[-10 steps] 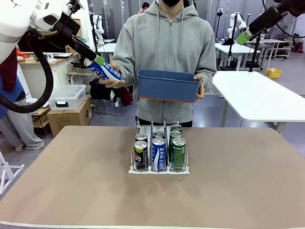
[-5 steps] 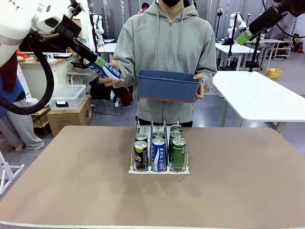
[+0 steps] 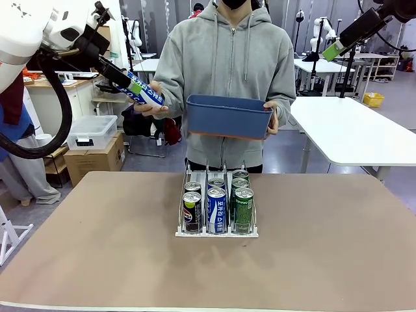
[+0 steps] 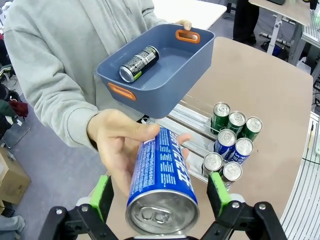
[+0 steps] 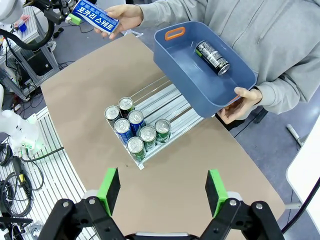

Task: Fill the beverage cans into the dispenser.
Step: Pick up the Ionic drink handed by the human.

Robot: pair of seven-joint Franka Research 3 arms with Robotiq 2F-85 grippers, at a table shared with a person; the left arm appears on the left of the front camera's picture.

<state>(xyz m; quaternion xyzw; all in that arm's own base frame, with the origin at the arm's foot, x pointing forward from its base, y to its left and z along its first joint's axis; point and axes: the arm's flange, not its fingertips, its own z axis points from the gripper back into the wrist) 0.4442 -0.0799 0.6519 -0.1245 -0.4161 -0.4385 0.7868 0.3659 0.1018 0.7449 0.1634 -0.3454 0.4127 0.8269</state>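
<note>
A blue-and-white beverage can (image 3: 146, 95) lies tilted in the person's hand (image 4: 117, 145) at the upper left. My left gripper (image 3: 122, 79) stands open around its silver-topped end, the can (image 4: 162, 175) between the green pads (image 4: 102, 196) with a gap on each side. The dispenser (image 3: 216, 232) sits mid-table with several cans in its three lanes: black (image 3: 192, 211), blue (image 3: 216, 209) and green (image 3: 243, 209) at the front. My right gripper (image 5: 163, 189) hangs open high above the table, also seen as the right gripper (image 3: 333, 51) at the upper right.
The person's other hand holds a blue bin (image 3: 227, 117) above the dispenser's far end, with one black can (image 5: 212, 56) lying in it. Bare brown table (image 3: 325, 260) surrounds the dispenser. White tables and boxes stand behind.
My left gripper has slid further along the blue-and-white can, which the person's hand has lifted slightly. The right arm, bin and dispenser have not moved.
</note>
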